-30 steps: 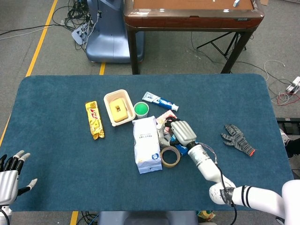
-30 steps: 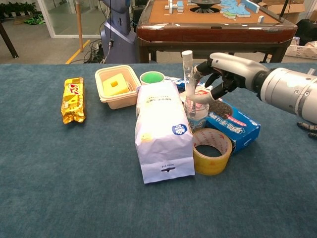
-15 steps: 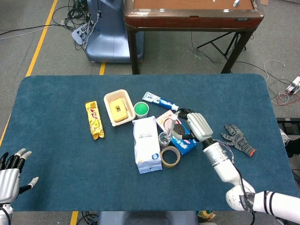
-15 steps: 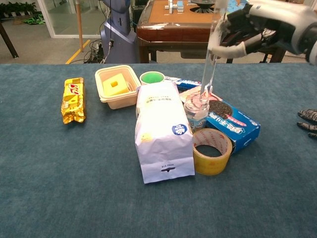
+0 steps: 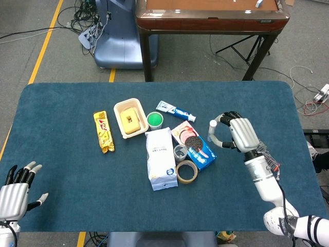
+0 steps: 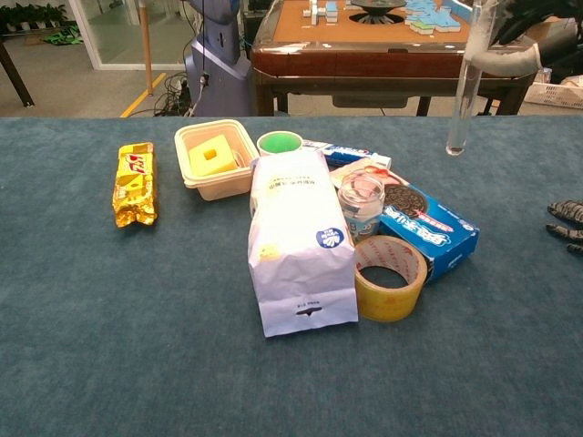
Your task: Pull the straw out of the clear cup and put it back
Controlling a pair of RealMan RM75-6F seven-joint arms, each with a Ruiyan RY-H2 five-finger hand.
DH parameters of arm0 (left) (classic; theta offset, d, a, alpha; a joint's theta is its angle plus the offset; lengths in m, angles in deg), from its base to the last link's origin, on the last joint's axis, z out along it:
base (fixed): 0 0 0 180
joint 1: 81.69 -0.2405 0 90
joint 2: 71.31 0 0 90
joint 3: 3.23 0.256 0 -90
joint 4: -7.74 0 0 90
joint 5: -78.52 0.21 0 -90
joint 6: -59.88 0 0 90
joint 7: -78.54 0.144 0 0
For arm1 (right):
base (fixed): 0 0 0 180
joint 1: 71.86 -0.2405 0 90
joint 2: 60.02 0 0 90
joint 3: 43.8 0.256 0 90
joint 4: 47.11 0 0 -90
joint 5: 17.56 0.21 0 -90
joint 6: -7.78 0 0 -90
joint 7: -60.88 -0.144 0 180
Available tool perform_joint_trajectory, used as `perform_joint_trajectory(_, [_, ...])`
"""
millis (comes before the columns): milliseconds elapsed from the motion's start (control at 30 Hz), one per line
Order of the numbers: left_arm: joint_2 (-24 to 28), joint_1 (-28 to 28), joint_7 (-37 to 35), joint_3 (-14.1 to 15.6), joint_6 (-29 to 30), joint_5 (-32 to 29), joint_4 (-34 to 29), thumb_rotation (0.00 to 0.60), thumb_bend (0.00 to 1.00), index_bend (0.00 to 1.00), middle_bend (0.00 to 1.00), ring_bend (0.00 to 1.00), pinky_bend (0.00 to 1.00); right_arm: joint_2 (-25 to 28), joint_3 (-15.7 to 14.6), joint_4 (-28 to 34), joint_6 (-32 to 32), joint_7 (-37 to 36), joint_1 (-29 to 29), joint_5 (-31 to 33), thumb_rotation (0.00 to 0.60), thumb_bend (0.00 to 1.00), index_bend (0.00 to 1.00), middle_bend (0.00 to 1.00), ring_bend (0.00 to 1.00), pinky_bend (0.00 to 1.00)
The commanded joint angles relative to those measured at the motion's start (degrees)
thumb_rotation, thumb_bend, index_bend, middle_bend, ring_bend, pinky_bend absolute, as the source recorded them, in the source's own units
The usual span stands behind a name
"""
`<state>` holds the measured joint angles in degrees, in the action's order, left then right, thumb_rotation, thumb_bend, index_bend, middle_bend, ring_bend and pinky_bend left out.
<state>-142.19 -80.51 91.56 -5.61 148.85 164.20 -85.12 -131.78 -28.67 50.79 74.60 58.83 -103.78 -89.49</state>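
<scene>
Clear plastic straw (image 6: 462,82), upper right of chest view, pinched near its top by right hand (image 5: 237,133). Light, stiff, slick: hold high. Small clear cup (image 6: 361,205) mid-frame. Left hand (image 5: 15,190) spread, empty.

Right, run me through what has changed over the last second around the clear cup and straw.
The right hand, gripping the clear plastic straw throughout, lifted it up out of the small clear cup and carried it off to the robot's right; it now hangs in the air, clear of the cup. The cup, white paper bag, yellow tape roll and blue cookie box stayed put. The left hand barely shifted, fingers spread, holding nothing.
</scene>
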Motion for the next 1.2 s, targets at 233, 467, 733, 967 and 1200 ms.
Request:
perform_joint_trajectory(233, [0.1, -0.1, 0.0, 0.1, 0.1, -0.1, -0.1, 0.600, 0.17, 0.19, 0.12, 0.16, 0.03, 0.9, 0.1, 2.0, -8.3, -17.6, 0.7, 2.2, 0.600, 0.52, 0.61, 0.48, 0.34, 0.29])
perform_joint_trajectory(467, [0.0, 0.0, 0.0, 0.2, -0.1, -0.2, 0.0, 0.600, 0.17, 0.19, 0.12, 0.16, 0.03, 1.8, -1.0, -1.2, -10.4, -22.4, 0.9, -1.1, 0.600, 0.52, 0.61, 0.48, 0.34, 0.30])
perform_joint_trajectory(733, [0.0, 0.1, -0.1, 0.2, -0.2, -0.4, 0.1, 0.600, 0.17, 0.19, 0.12, 0.16, 0.03, -4.0, -3.1, -8.9, -0.4, -5.1, 2.2, -5.1, 0.600, 0.52, 0.61, 0.50, 0.38, 0.40])
perform_joint_trajectory(967, [0.0, 0.2, -0.2, 0.2, -0.4, -0.4, 0.2, 0.600, 0.17, 0.19, 0.12, 0.16, 0.03, -1.9, -1.8, -4.2, -5.2, -19.3, 3.0, -1.3, 0.600, 0.52, 0.61, 0.50, 0.38, 0.40])
perform_joint_trajectory(1200, [-0.1, 0.4, -0.1, 0.2, -0.6, -0.4, 0.2, 0.600, 0.17, 0.19, 0.12, 0.16, 0.03, 0.4, -1.4, -3.2, -8.1, -31.7, 3.7, -2.9, 0.600, 0.52, 0.61, 0.51, 0.40, 0.40])
